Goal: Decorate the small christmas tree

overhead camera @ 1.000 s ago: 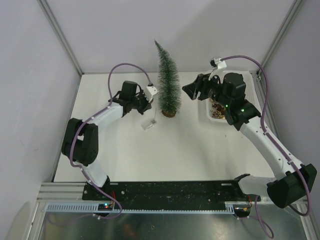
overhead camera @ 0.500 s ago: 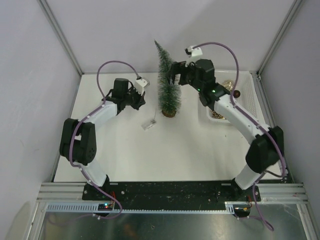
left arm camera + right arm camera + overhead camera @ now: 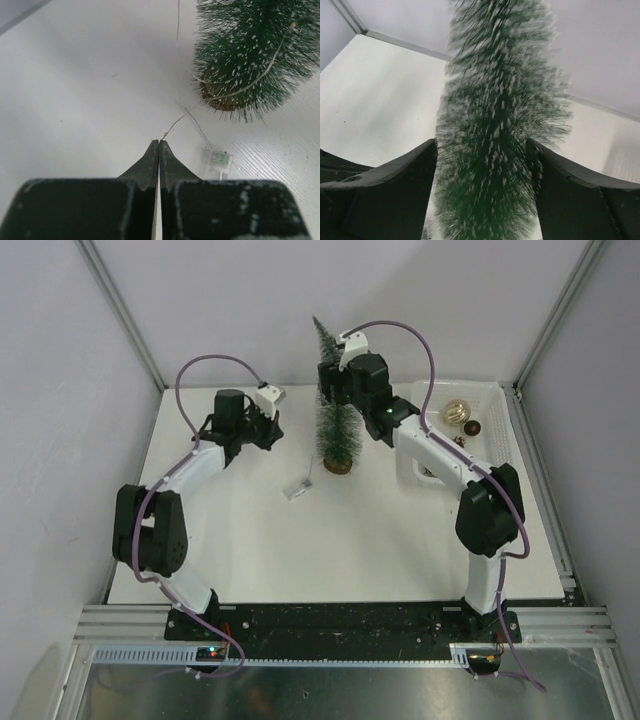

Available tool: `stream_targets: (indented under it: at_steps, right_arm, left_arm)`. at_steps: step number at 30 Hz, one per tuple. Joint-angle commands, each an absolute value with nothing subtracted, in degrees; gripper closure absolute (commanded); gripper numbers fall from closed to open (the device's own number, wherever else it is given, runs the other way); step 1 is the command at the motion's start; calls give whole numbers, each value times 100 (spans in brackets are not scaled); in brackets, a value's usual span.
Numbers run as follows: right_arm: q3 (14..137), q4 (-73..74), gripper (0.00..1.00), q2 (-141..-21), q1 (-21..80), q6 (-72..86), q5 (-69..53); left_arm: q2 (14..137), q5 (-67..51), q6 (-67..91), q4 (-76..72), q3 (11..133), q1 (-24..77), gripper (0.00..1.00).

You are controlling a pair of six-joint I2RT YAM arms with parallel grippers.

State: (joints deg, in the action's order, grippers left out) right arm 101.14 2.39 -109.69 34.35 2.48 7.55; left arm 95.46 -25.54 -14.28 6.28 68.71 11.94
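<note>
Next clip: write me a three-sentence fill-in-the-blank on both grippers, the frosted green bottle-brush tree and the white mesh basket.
1. The left gripper is ___ on a thin pale wire that runs to the frosted dark green bottle-brush tree.
2. The right gripper has one finger on each side of that tree, with the jaws ___.
3. In the top view, the white plastic mesh basket with a gold ball ornament lies to the ___ of the tree.
Missing words: shut; open; right.

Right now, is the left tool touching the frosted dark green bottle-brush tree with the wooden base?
Apart. The left wrist view shows bare white table between the shut left tool and the frosted green tree.
</note>
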Motion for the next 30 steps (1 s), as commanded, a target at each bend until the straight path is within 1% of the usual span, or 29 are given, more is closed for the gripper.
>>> stream_targets:
  at_steps: [1,3,5,7,8,13,18,24,30]
  right_arm:
    - [10304,95,37,-10993,3481,88,1034]
    - [10093,68,55,-10882,3476,169,992]
    - [9794,-187,70,-10701,3466,264,934]
    - [9482,-343,78,-10495,3475,345,868]
    - [9329,-391,80,-10402,3473,392,808]
    - [8828,-465,85,-10066,3480,506,530]
    - [8617,-461,89,-9795,3486,529,0]
    - [8240,-380,91,-9331,3393,707,-1035]
    - [7908,-423,91,-9002,3355,1111,-1722]
  left_arm:
    - [9371,-2260,-1240,329,7036,1119,100]
    - [9534,-2072,-1149,304,7195,1110,100]
    - [9753,-1970,-988,289,7446,1104,100]
    - [10085,-1967,-783,290,7768,1102,100]
    - [10219,-1990,-686,286,7975,1100,100]
    - [10844,-2467,-189,288,8848,1123,100]
    - [10996,-2786,-188,278,8981,1166,100]
    - [11168,-3149,-241,131,9002,1184,97]
    - [11705,-3750,224,-176,9717,1374,93]
